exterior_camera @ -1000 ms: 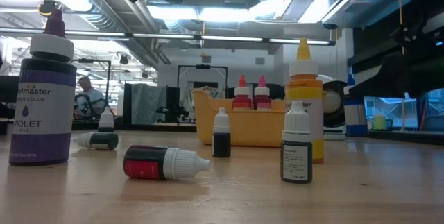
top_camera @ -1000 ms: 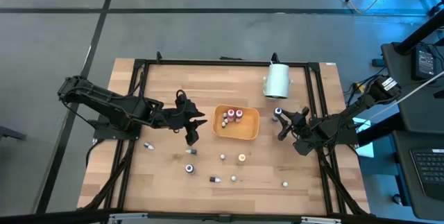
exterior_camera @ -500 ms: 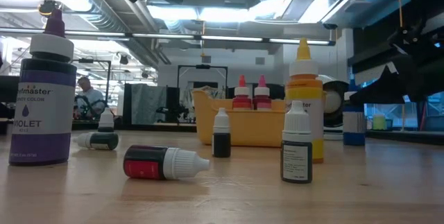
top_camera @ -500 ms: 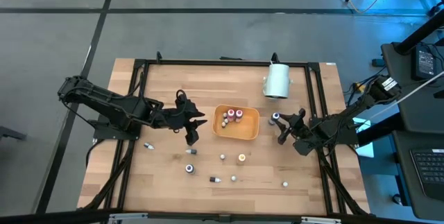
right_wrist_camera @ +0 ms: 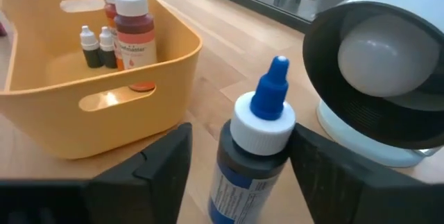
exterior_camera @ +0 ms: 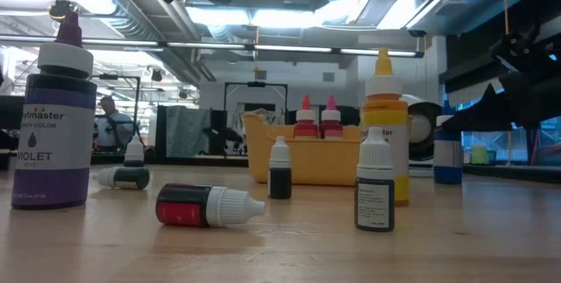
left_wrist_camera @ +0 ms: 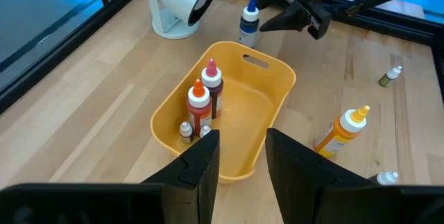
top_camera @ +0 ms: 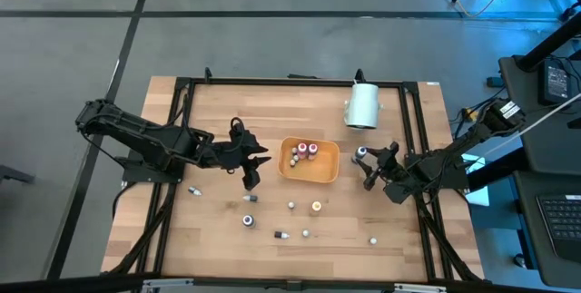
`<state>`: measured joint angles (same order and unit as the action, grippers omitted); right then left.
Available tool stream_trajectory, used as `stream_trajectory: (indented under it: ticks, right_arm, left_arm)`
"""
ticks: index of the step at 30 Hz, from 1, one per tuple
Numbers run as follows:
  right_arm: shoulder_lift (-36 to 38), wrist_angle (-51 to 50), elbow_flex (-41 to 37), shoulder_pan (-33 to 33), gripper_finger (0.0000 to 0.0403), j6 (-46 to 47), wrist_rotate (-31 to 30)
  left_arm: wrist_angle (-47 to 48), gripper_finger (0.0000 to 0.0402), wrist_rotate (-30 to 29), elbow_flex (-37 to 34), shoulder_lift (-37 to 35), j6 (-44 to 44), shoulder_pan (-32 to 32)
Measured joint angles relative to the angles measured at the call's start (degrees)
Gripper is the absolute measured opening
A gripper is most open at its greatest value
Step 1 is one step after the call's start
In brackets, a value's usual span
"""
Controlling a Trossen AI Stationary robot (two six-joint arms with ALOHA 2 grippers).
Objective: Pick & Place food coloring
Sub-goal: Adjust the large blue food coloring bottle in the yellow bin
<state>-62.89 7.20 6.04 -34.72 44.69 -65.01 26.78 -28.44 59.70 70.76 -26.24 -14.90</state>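
Observation:
A dark food coloring bottle with a blue cap (right_wrist_camera: 251,156) stands upright on its base on the wooden table, just right of the orange tray (top_camera: 325,171). My right gripper (right_wrist_camera: 241,137) is open, with one finger on each side of this bottle (top_camera: 360,153). Several small bottles (left_wrist_camera: 201,106) stand inside the tray. My left gripper (left_wrist_camera: 243,161) hangs open above the table left of the tray (left_wrist_camera: 277,85), with nothing between its fingers. Other loose bottles (top_camera: 316,207) lie and stand nearer the table's front. My right gripper comes at the blue-capped bottle nearly level from the table's right. A gap shows between one finger (right_wrist_camera: 163,161) and the bottle. Whether the other finger (right_wrist_camera: 326,161) touches the white collar (right_wrist_camera: 281,128), I cannot tell.
A large white cylinder (top_camera: 363,105) stands at the back, close behind the blue-capped bottle. Loose bottles are scattered in front of the tray (top_camera: 247,221), (top_camera: 372,239), (top_camera: 193,190). In the low view a big violet bottle (exterior_camera: 54,121) and a yellow one (exterior_camera: 383,121) stand near the front.
My right gripper has tipped and brought the blue-capped bottle a little toward the tray and down. The bottle now stands upright on the table. The gripper's fingers have opened away from the bottle.

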Motion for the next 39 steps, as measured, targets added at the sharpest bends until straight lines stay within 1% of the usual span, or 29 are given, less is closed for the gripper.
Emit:
stream_trajectory:
  ticks: [4,10,14,20,24,30,35,39]
  right_arm:
    - [0.09,1.72,0.00,0.00,0.0257,1.63,0.64]
    - [0.11,5.36,0.00,0.00,0.0261,1.02,3.27]
    - [0.16,5.59,0.04,0.00,0.0261,-1.59,5.28]
    - [0.09,3.19,2.52,0.30,0.0261,-2.05,7.91]
    - [0.09,-3.37,6.01,2.52,0.0261,-3.11,11.74]
    - [0.13,-17.04,12.19,6.23,0.0261,0.04,17.65]
    - [0.04,-27.25,18.53,9.00,0.0260,-0.20,25.15]
    - [0.04,-31.94,21.63,11.37,0.0247,-1.68,30.45]
  left_arm:
    - [0.00,0.0114,0.00,0.00,0.00,0.00,0.00]
    - [-0.01,0.0114,0.00,0.00,0.00,0.00,0.00]
    - [0.01,0.0114,0.01,0.00,0.00,0.00,0.00]
    - [0.00,0.0114,0.01,0.00,0.00,0.00,0.00]
    - [0.01,0.0114,0.00,0.00,0.00,0.00,0.00]
    - [0.01,0.0114,0.01,0.00,0.00,0.00,0.00]
    - [-0.02,0.0114,0.00,0.00,0.00,0.00,0.00]
    - [0.01,0.0114,-0.01,0.02,0.00,0.00,-0.01]
